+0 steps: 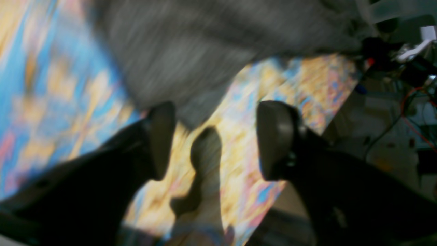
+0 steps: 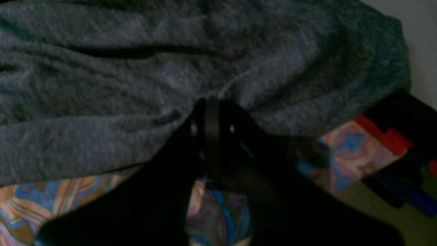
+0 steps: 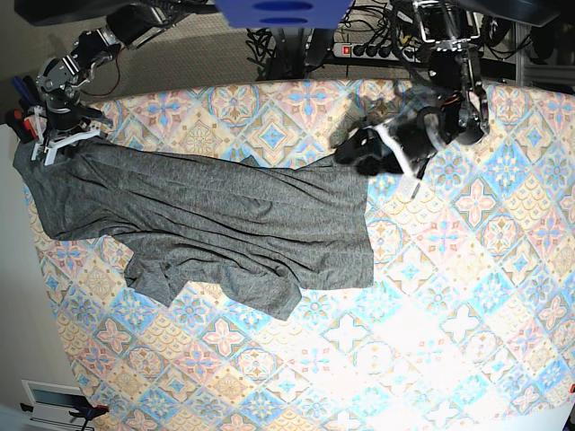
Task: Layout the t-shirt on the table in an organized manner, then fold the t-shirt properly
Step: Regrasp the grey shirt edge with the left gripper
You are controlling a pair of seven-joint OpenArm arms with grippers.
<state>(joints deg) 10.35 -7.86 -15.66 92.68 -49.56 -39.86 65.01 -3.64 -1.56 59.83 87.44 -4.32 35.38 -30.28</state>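
Observation:
The dark-grey t-shirt [image 3: 207, 215] lies spread and wrinkled across the left half of the table [image 3: 449, 314]. My right gripper [image 3: 54, 144] is at the shirt's far left corner, by the table edge. In the right wrist view this gripper [image 2: 211, 102] is shut, with t-shirt [image 2: 136, 68] fabric bunched at its tips. My left gripper [image 3: 359, 148] hovers just off the shirt's upper right corner. In the blurred left wrist view this gripper [image 1: 216, 112] is open over the table [image 1: 290, 85], with nothing between its fingers [image 1: 273, 136]. The t-shirt [image 1: 191, 44] lies just beyond them.
A power strip with cables [image 3: 359, 49] runs behind the table's far edge. Red and black hardware [image 2: 385, 136] sits at the table edge beside my right gripper. Floor and wires [image 1: 409, 119] show past the table edge in the left wrist view.

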